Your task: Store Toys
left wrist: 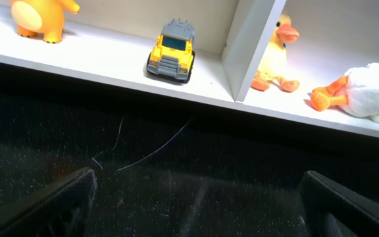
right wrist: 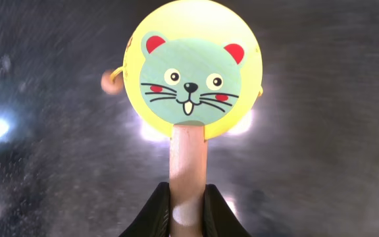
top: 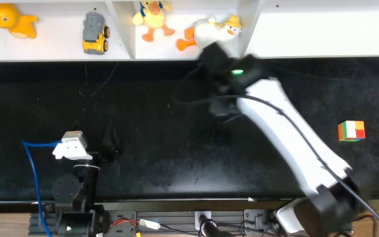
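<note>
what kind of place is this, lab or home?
Likely a robot test bench, not a home: black worktop, white cubby shelf staged with toys like the yellow truck, loose blue cable.

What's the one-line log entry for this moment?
right end effector: shut on mouse drum handle, over table | left end effector: open, facing shelf | cube: on table, not shelved
</note>
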